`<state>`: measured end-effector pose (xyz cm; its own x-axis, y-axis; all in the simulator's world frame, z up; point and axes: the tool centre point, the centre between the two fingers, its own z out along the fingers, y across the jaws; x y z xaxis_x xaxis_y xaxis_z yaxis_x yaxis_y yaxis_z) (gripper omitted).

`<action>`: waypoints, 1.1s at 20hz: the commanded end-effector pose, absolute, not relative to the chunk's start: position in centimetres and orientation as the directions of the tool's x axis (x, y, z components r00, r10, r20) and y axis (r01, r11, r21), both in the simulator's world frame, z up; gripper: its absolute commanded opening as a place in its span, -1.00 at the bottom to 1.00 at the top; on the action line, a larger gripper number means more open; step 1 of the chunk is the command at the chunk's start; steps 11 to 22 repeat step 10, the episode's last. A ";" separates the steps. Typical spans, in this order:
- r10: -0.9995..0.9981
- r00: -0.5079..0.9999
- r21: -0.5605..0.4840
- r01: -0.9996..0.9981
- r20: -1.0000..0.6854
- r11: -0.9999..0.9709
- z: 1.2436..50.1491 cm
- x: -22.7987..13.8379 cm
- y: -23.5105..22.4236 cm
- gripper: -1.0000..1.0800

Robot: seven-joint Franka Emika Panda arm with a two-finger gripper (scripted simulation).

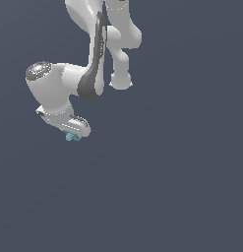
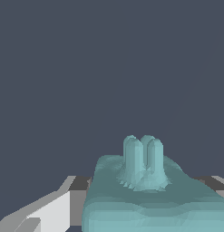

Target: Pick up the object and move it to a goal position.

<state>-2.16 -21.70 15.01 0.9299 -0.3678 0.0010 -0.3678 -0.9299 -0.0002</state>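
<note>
White and grey arm (image 1: 88, 64) comes down from the top of the exterior view and bends toward that view's left, wrist section ending in a pale hand. Gripper (image 1: 73, 134) sits at the low end of the arm, pointing down and toward the exterior view's right. The object (image 1: 70, 137), a small teal-cyan lump, pokes out from under the gripper, touching it, much smaller than the hand above it. Everything is set against a flat dark slate-blue background (image 1: 182, 187); no visible surface edge, so whether the object is lifted or resting can't be told. In the wrist view the object (image 2: 149, 199) fills the lower part of the frame very close to the camera: a broad rounded slab with a cluster of short upright prongs on top. A white and grey finger (image 2: 54, 210) lies right beside the slab on one side, and a grey sliver of the other finger (image 2: 220, 183) shows at the opposite edge, so the object sits between the two. Fingers look closed in around it, with only a narrow dark gap next to the white one; actual pad contact is hidden by the slab.
</note>
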 end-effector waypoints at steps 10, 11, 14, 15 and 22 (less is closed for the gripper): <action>-0.366 0.931 0.000 -0.366 0.000 -0.931 16.3 -1.1 -24.5 -1.00; -0.366 0.931 0.000 -0.366 0.000 -0.931 16.3 -1.1 -24.5 -1.00; -0.366 0.931 0.000 -0.366 0.000 -0.931 16.3 -1.1 -24.5 -1.00; -0.366 0.931 0.000 -0.366 0.000 -0.931 16.3 -1.1 -24.5 -1.00; -0.366 0.931 0.000 -0.366 0.000 -0.931 16.3 -1.1 -24.5 -1.00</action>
